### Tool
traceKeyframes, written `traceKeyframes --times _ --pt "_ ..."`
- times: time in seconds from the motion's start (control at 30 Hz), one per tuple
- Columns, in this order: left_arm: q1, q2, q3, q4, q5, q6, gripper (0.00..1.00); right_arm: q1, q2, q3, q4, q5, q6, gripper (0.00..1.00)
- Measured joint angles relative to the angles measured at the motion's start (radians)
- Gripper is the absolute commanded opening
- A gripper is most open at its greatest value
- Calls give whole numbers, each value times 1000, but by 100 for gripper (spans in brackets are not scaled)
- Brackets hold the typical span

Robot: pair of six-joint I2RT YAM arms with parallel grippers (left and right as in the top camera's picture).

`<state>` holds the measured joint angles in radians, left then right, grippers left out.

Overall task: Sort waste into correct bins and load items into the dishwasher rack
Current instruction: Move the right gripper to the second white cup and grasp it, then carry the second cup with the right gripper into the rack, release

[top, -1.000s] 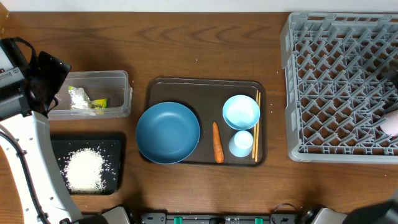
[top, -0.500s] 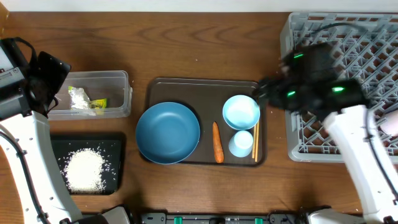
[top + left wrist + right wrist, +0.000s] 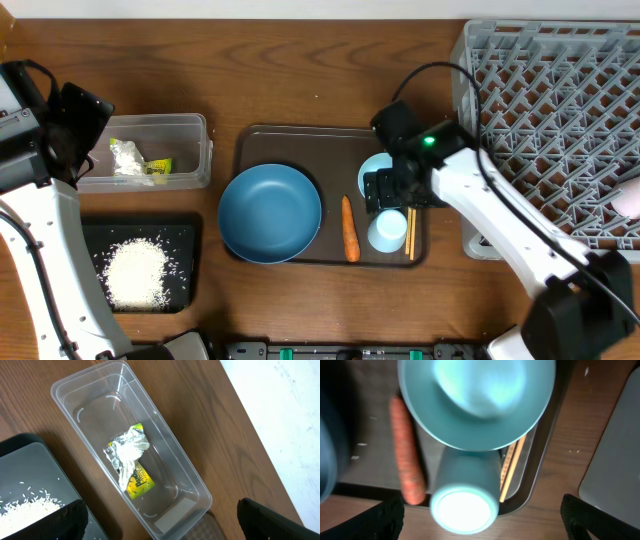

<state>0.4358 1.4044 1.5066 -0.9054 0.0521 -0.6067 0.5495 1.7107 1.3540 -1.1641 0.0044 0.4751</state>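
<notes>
Overhead, the right gripper (image 3: 385,188) hangs above the small bowl (image 3: 376,168) on the brown tray (image 3: 300,138) and covers most of it, so only the bowl's left rim shows there. The wrist view shows the bowl cut off at the top, with the cup (image 3: 465,496) just beside it on the near side. In that view the dark fingers (image 3: 385,520) sit in the two bottom corners, spread wide and holding nothing. The chopsticks (image 3: 512,462) lie along the tray's right edge, their far ends lost under the bowl's rim. The carrot (image 3: 349,228) lies between the cup and the big bowl (image 3: 270,213). The left gripper (image 3: 78,125) hovers by the left end of the tub (image 3: 165,460), its jaws also wide and empty (only the tips show, cut off at the frame). The wrapper (image 3: 127,462) lies in the tub. The rice (image 3: 135,272) is heaped in the black tray (image 3: 185,235). The rack (image 3: 560,130) runs out of frame on the right, and a pale rounded thing (image 3: 630,200) at its right edge is too cropped to identify.
</notes>
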Motion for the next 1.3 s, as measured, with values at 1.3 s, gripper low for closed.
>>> traceKeyframes --times 1.3 --pt "0 0 0 0 0 0 98 -111 75 151 -172 -83 -56 61"
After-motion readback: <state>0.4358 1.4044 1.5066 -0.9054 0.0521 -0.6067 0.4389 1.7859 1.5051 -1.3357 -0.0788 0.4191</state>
